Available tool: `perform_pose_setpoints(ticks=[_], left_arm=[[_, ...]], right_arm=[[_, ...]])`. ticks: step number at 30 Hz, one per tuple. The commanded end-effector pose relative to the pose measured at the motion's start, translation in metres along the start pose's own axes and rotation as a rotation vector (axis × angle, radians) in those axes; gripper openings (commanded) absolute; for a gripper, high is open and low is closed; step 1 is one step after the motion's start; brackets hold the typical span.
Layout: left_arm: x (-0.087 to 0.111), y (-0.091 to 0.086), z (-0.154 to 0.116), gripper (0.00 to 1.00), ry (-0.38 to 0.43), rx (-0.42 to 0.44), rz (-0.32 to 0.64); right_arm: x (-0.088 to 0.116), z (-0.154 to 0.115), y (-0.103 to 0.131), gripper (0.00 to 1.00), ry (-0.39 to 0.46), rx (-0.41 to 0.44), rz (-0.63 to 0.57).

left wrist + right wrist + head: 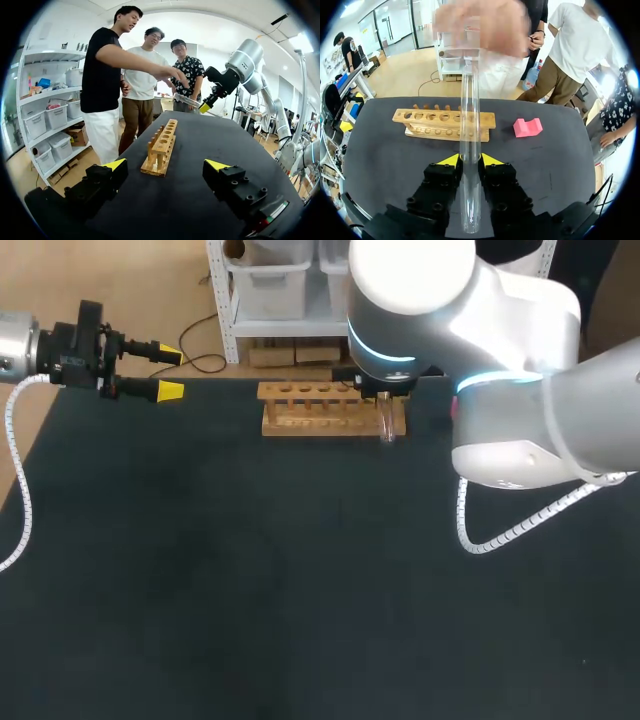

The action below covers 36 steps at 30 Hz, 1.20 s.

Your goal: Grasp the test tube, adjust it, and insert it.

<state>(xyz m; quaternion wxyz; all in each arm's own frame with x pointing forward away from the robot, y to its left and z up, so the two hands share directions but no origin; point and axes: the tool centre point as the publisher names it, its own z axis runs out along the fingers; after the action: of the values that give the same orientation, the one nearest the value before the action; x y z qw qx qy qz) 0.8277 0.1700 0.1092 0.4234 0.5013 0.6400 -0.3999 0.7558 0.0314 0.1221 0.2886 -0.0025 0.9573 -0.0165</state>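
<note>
A long clear test tube (470, 135) lies between the yellow-tipped fingers of my right gripper (470, 160), which is shut on it. The tube points out over the wooden rack (445, 125) with its row of holes. A person's blurred hand (482, 25) is near the tube's far end. In the head view the tube's end (386, 427) shows at the right end of the rack (320, 410), and the arm hides part of the right gripper. My left gripper (167, 373) hangs open at the table's far left edge, well apart from the rack (161, 145), with nothing between its fingers.
A pink block (527, 127) lies on the black table (250, 570) to the right of the rack. The rack stands near the table's far edge. My right arm (500, 360) hangs over the far right part of the table.
</note>
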Motion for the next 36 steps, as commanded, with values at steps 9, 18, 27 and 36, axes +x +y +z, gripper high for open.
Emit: perform_pose_setpoints(ticks=[9, 18, 27, 36], left_arm=[[0.001, -0.001, 0.0, 1.0, -0.001, -0.003, 0.002], [0.001, -0.001, 0.0, 1.0, -0.001, -0.003, 0.002], [0.001, -0.001, 0.0, 1.0, -0.001, -0.003, 0.002], [0.001, -0.001, 0.0, 1.0, -0.001, -0.003, 0.002]], right_arm=[[0.001, -0.001, -0.001, 0.0, -0.004, -0.001, 0.001], [0.001, 0.014, 0.003, 0.0, 0.014, -0.011, -0.009], [0.002, 0.041, 0.015, 0.0, 0.069, -0.045, -0.036], [0.002, 0.056, 0.019, 0.0, 0.105, -0.055, -0.056]])
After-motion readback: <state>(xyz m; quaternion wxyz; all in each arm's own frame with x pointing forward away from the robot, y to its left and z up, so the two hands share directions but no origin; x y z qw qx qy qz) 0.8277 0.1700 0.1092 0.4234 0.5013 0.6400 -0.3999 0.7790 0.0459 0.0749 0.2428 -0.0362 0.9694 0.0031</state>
